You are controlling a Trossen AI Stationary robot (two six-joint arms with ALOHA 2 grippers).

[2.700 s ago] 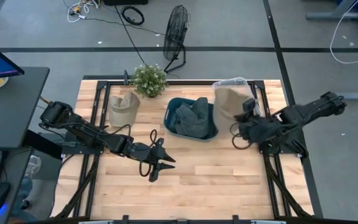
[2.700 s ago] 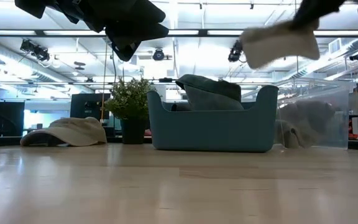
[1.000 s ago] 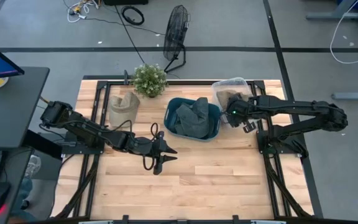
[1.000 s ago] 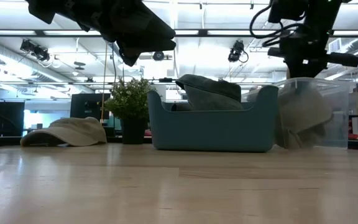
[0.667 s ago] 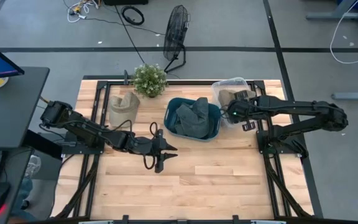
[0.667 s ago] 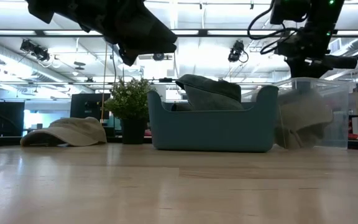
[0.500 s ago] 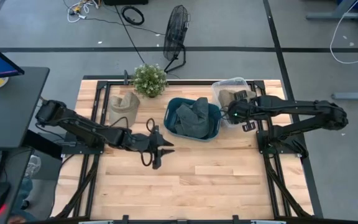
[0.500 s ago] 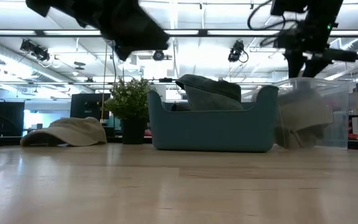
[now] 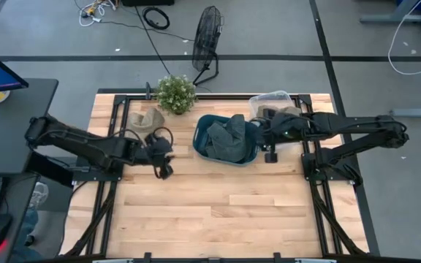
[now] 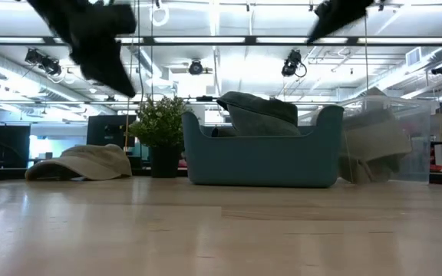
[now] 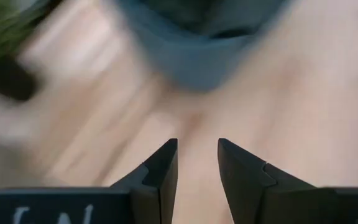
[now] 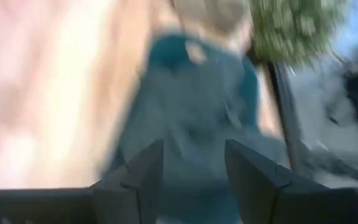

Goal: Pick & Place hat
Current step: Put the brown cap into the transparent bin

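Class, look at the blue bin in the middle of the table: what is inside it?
The blue bin holds a crumpled dark grey cloth item that rises above its rim. Whatever lies beneath that cloth, including the bin's floor, is covered and cannot be seen.

both wrist views motion-blurred, left pincer [image 10: 98, 46] a smear in low view

On the table [image 9: 225, 212], a plant [image 9: 175, 93] stands between a cap [image 9: 143, 120] and a bin [image 9: 225, 140], with a clear container [image 9: 270, 98] right of it.
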